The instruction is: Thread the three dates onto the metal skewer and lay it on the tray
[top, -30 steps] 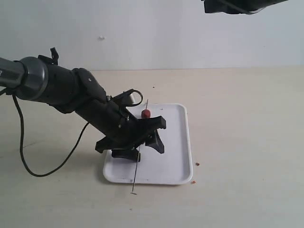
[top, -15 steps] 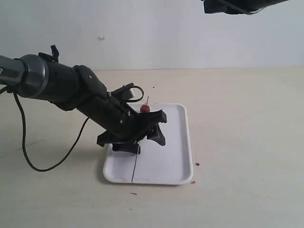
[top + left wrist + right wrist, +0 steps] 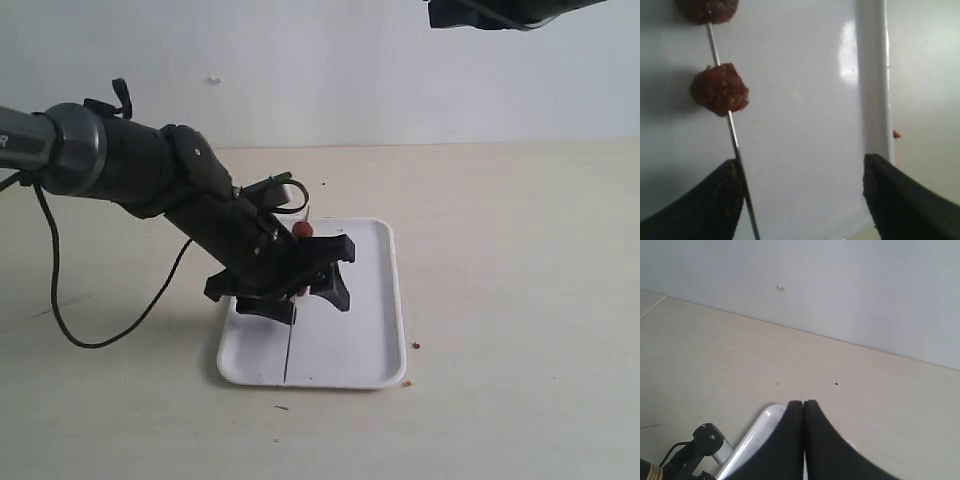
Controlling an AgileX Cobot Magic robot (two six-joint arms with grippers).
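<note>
The metal skewer (image 3: 731,131) lies along the floor of the tray (image 3: 872,75), with two dates (image 3: 719,89) threaded on it in the left wrist view; a third is not visible. The left tool (image 3: 801,167) stands wide open over the tray, one finger just beside the rod, gripping nothing. The right tool (image 3: 803,407) hangs closed and empty, well above the tray. The task appears nearly complete, with only withdrawal left.
</note>
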